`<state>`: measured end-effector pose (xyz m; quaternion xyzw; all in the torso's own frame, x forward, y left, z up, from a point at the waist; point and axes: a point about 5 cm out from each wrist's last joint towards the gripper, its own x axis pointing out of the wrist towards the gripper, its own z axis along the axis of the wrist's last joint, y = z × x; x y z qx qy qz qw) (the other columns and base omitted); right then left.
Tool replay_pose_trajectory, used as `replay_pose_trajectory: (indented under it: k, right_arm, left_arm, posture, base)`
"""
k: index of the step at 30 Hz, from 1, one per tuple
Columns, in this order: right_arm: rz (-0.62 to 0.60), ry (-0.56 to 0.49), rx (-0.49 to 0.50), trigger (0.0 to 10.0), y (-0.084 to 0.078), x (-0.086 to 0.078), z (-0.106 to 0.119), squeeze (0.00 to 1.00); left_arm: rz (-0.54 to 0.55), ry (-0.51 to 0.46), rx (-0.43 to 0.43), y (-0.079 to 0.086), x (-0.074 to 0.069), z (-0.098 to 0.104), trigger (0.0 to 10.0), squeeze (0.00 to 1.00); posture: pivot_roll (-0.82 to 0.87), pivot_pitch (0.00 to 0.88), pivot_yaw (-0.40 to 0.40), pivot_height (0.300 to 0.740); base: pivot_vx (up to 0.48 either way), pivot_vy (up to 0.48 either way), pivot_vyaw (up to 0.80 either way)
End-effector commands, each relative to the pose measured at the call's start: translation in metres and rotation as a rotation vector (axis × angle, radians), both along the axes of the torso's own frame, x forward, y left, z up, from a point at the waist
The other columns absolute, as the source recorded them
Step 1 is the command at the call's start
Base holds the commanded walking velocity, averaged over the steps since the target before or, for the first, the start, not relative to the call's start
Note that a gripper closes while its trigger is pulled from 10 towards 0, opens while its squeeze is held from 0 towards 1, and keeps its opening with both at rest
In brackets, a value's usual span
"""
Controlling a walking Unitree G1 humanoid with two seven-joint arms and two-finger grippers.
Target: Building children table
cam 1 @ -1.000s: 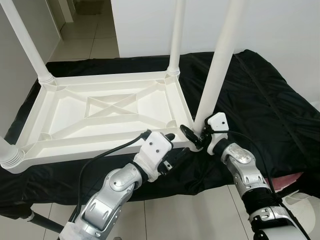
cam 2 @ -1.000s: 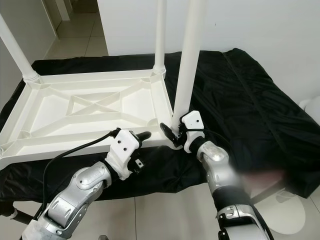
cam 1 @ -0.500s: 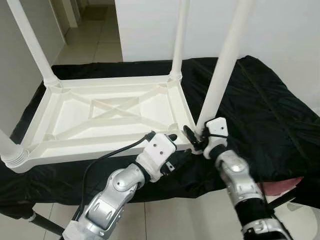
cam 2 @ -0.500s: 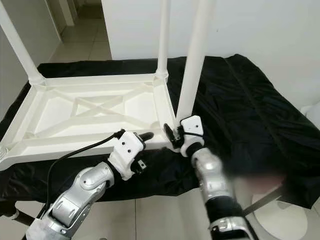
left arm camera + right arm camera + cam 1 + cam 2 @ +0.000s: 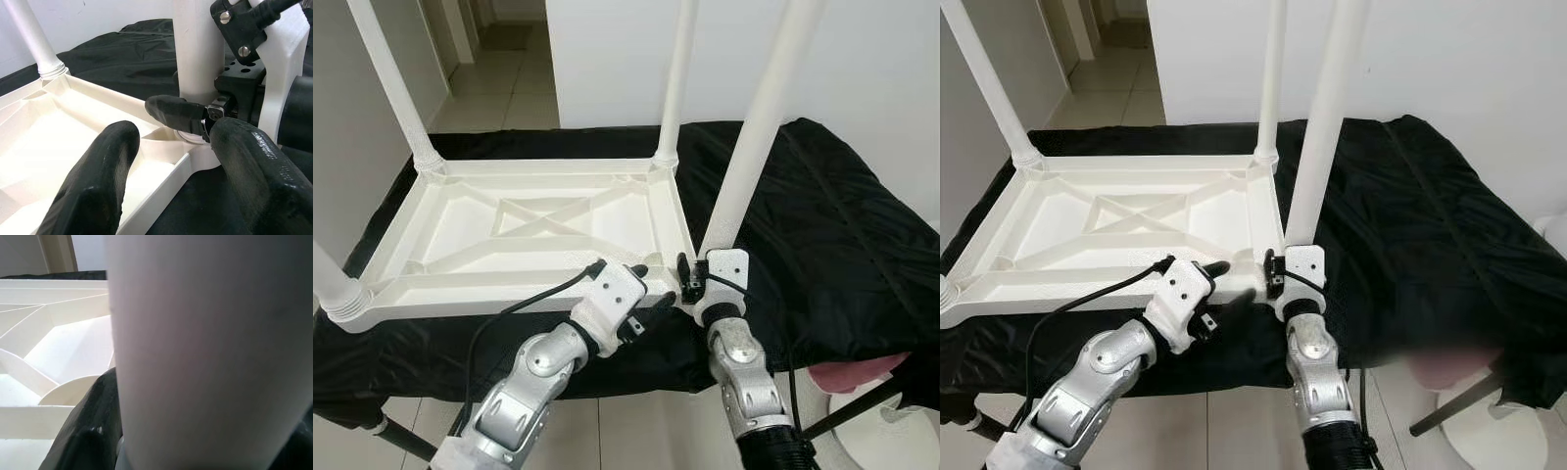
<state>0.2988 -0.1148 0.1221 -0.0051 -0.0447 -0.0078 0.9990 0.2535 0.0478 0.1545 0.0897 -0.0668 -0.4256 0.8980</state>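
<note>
The white plastic table (image 5: pixel 509 293) lies upside down on a black cloth, with its legs pointing up. My right gripper (image 5: pixel 698 267) is at the base of the near right leg (image 5: pixel 754 127), shut around it. The leg (image 5: pixel 205 352) sits between its fingers (image 5: pixel 93 431). My left gripper (image 5: pixel 649 286) is open at the table's near rim, just left of that corner. One of its fingers (image 5: pixel 98 181) is over the inside of the rim and the other finger is outside it. The right gripper's finger (image 5: pixel 176 111) lies against the leg's socket.
The black cloth (image 5: pixel 822 225) covers the support and drops off at the near edge above tiled floor. Three more legs stand at the far right (image 5: pixel 675 78), far left (image 5: pixel 396 88) and near left (image 5: pixel 333 289). A pink thing (image 5: pixel 852 372) and a white round base (image 5: pixel 891 431) sit lower right.
The camera has shifted. My right forearm has swung in under its gripper, which stays at the leg's base. The left gripper has hardly moved.
</note>
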Motion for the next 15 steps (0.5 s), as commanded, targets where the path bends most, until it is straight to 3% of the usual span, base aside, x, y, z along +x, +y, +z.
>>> replay_pose_trajectory:
  k: [1, 5, 6, 7, 15]
  right_arm:
    - [-0.020, 0.063, 0.054, 10.0, 0.004, -0.007, -0.012, 0.00]
    - [-0.011, 0.030, 0.020, 10.0, -0.006, -0.007, -0.008, 0.00]
    - [-0.013, 0.029, 0.011, 10.0, -0.009, -0.007, -0.008, 0.54]
    - [-0.019, 0.022, 0.002, 10.0, -0.011, -0.009, -0.006, 1.00]
    - [-0.022, -0.006, 0.003, 10.0, -0.020, -0.010, -0.001, 1.00]
  left_arm:
    - [0.023, 0.008, 0.005, 0.003, 0.001, -0.004, 10.0, 0.00]
    - [0.023, 0.010, 0.017, 0.005, 0.002, -0.008, 10.0, 0.00]
    - [0.024, 0.012, 0.020, 0.006, 0.002, -0.009, 10.0, 0.00]
    - [0.028, 0.012, 0.025, 0.008, 0.003, -0.010, 10.0, 0.00]
    - [0.031, 0.013, 0.032, 0.010, 0.007, -0.011, 10.0, 0.00]
  posture:
    - [-0.03, 0.000, 0.057, 0.740]
    - [-0.04, 0.000, 0.061, 0.740]
    - [-0.04, 0.000, 0.063, 0.740]
    - [-0.04, 0.000, 0.063, 0.740]
    - [-0.05, 0.000, 0.062, 0.740]
  base:
    - [0.000, 0.000, 0.00]
    - [0.000, 0.000, 0.00]
    - [0.000, 0.000, 0.00]
    - [0.000, 0.000, 0.00]
    - [0.000, 0.000, 0.00]
